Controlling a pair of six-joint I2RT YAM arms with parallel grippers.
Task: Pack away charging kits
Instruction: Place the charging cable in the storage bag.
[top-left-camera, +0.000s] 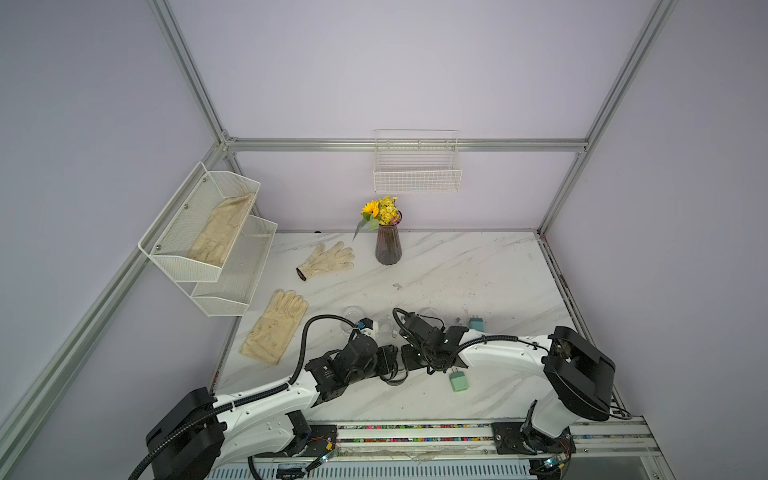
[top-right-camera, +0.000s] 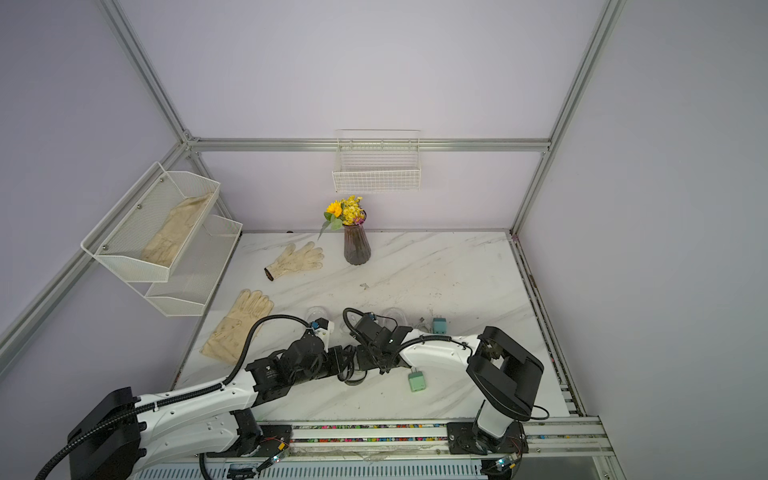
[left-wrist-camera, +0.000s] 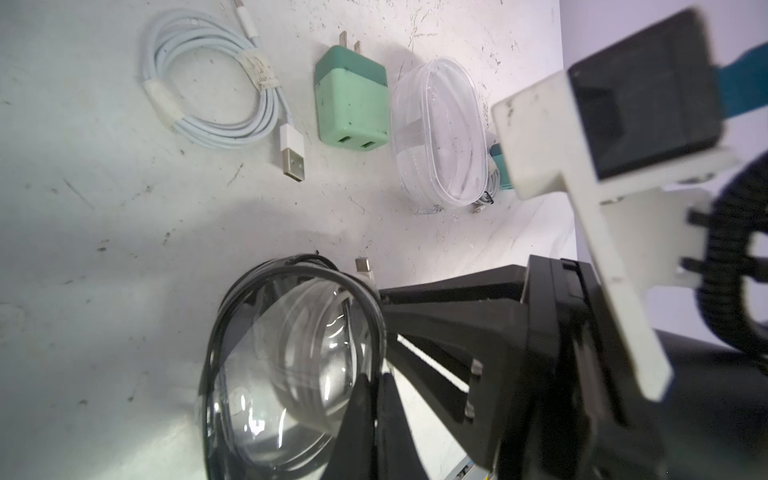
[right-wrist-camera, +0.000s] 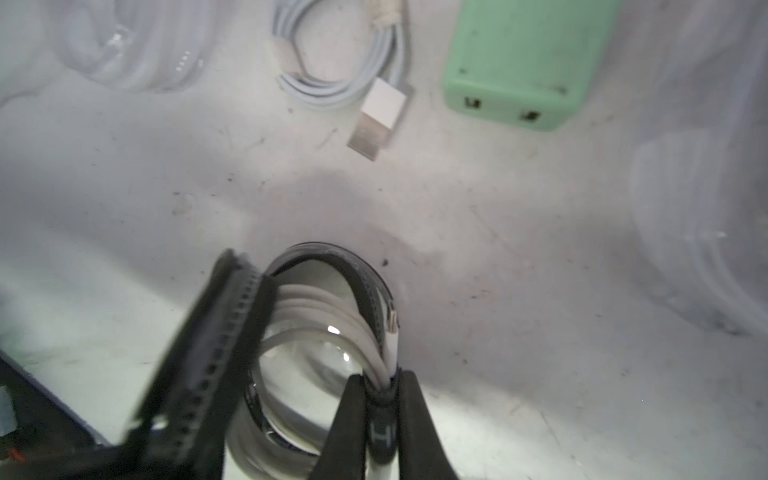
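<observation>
left gripper (left-wrist-camera: 375, 380) pinching black-rimmed case (left-wrist-camera: 282, 365), right gripper (right-wrist-camera: 382, 380) clamping coiled cable (right-wrist-camera: 307, 309)

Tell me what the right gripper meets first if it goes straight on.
The right gripper pinches the coiled cable; past it, probably bare tabletop, then the white cable's USB plug. Depth is unclear.
</observation>
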